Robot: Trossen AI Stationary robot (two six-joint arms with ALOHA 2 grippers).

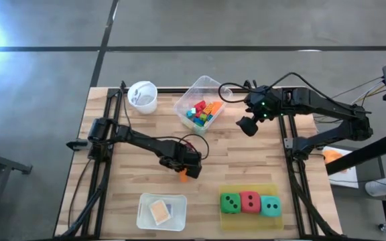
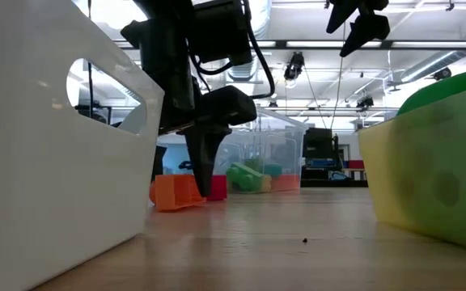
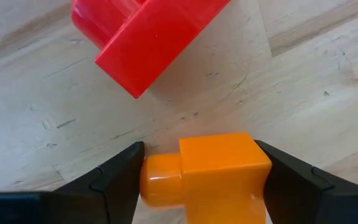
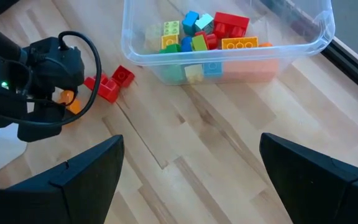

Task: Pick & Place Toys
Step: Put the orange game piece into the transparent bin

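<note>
From above, the left gripper (image 1: 186, 171) is down on the wooden bench (image 1: 246, 161) around the middle, right over a small orange plastic block (image 1: 183, 177). The right gripper (image 1: 248, 124) hangs beside the clear plastic tub (image 1: 183, 102) of mixed blocks near the far edge, fingers spread wide with nothing in them. Three dotted dice sit in a row near the front right corner: green (image 1: 230, 202), red (image 1: 250, 201), teal (image 1: 270, 205). One white cup (image 1: 143, 96) stands at the far left.

Low view: the orange block is on the wood with a dark finger (image 2: 205, 166) down against it, one small red block (image 2: 217, 187) just behind.

Left wrist view: the two fingers flank the orange block, one per side, half open; can't tell if they're actually touching it. One red block lies just past it
</note>
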